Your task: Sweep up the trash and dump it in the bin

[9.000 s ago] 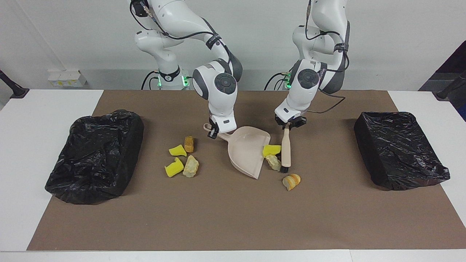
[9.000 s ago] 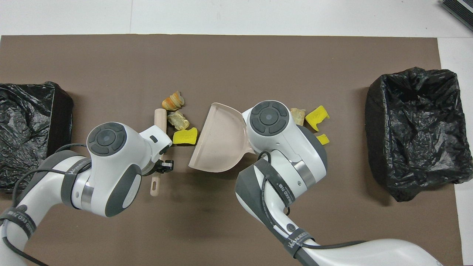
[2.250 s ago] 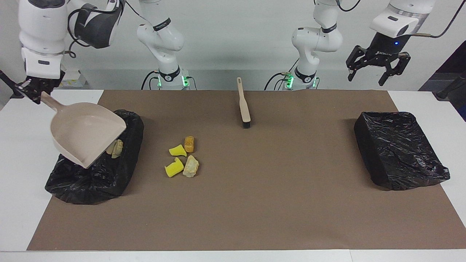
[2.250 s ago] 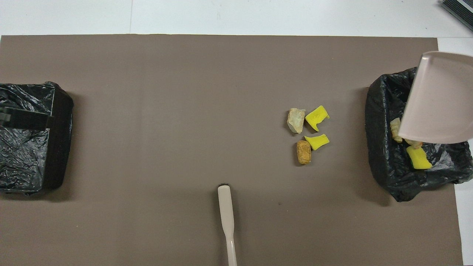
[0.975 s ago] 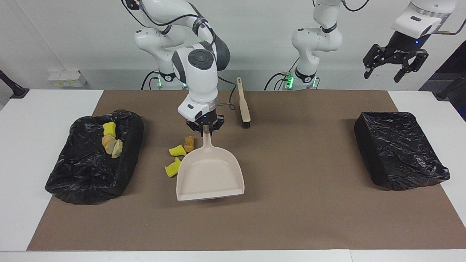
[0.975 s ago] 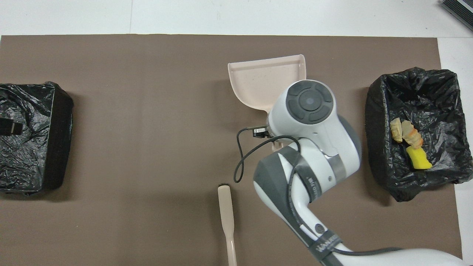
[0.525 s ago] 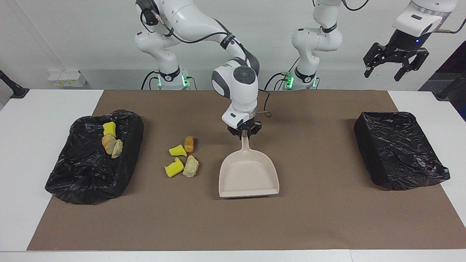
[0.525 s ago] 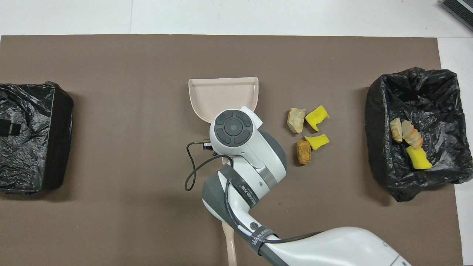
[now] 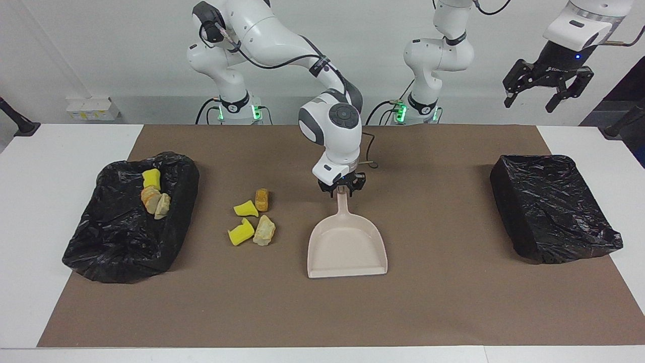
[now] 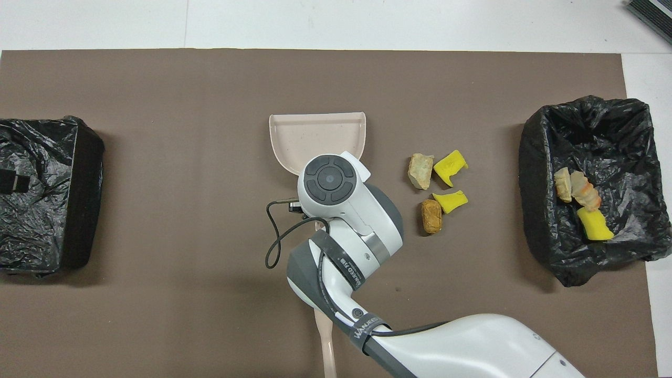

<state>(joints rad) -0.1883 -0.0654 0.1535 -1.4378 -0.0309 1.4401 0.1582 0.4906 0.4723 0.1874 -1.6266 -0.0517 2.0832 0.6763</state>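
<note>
The beige dustpan (image 9: 347, 248) (image 10: 317, 134) lies flat on the brown mat, its open edge pointing away from the robots. My right gripper (image 9: 343, 187) is at the tip of the dustpan's handle. Several pieces of trash sit on the mat beside the dustpan, toward the right arm's end: yellow sponge chunks (image 9: 246, 207) (image 10: 450, 167) and tan and brown lumps (image 9: 264, 232) (image 10: 431, 216). Three more pieces (image 9: 155, 196) (image 10: 577, 197) lie in the black-lined bin (image 9: 95, 247) (image 10: 541, 157). My left gripper (image 9: 546, 93) waits open, raised high at its own end of the table.
A second black-lined bin (image 9: 549, 206) (image 10: 47, 210) stands at the left arm's end with nothing showing in it. The beige brush (image 10: 324, 336) lies on the mat close to the robots, partly under my right arm and hidden in the facing view.
My right arm has carried the dustpan away from the trash pieces to the mat's middle and set it flat. In the last half second it moved down a little. The left arm has moved up and away.
</note>
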